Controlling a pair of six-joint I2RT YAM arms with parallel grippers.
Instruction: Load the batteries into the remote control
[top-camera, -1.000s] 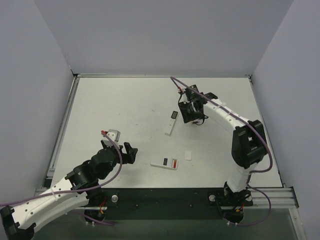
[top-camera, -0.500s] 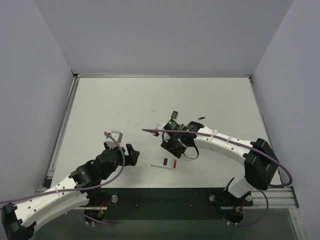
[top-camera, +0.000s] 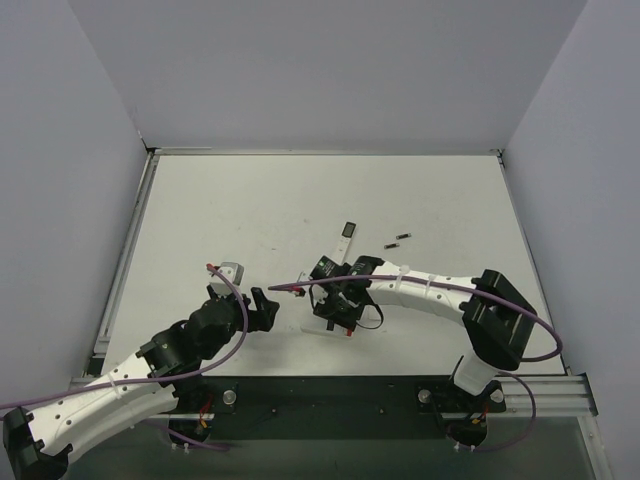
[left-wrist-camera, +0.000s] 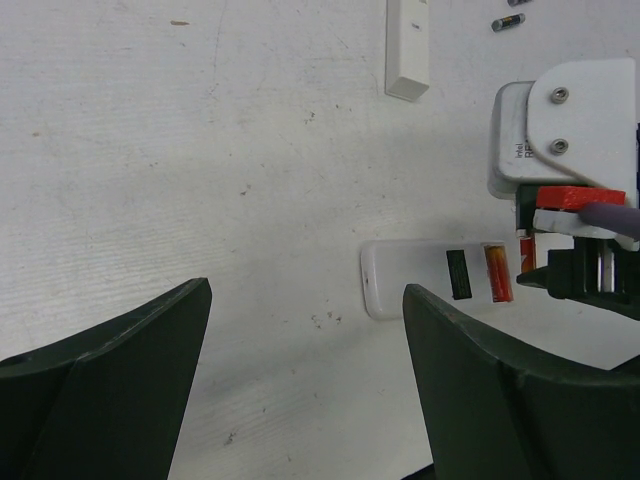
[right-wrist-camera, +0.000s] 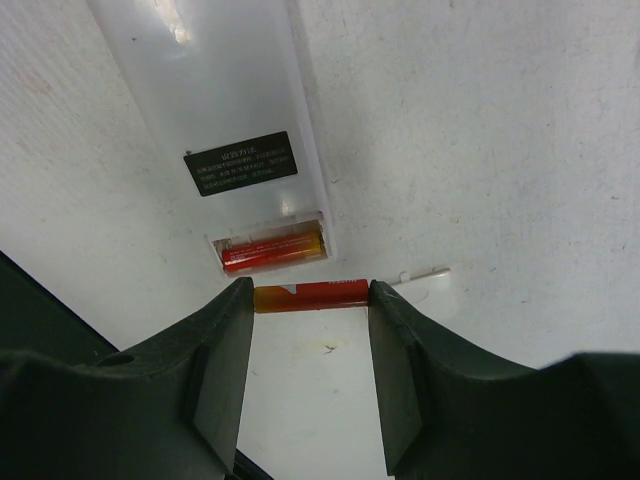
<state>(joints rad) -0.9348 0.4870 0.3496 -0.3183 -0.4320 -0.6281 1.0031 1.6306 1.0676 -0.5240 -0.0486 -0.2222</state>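
Red with a yellow end, the held battery (right-wrist-camera: 310, 296) lies crosswise just beyond the open bay at the end of the remote (right-wrist-camera: 210, 100), parallel to the seated battery (right-wrist-camera: 272, 250) that already fills the slot farther from the dark label. The remote rests back-up on the table (top-camera: 220, 210), near its front edge and between the two arms. The right claw (right-wrist-camera: 310, 302) is narrowed on the held battery, one finger at each end, and hovers low over the bay.

By my reading the step in hand is loading the second cell, and the task looks about half done. The next move calls for a short shift toward the label so the cell sits over the empty slot, then a press down with its ends matched to the contacts. I cannot tell the polarity marks.

A white piece (right-wrist-camera: 425, 277), perhaps the cover, lies just beside the claw. The left claw (left-wrist-camera: 307, 300) stands wide and holds nothing, near the remote's other end. Farther back lie two spare batteries (top-camera: 398, 238) and a slim remote (top-camera: 347, 232), well apart from the work
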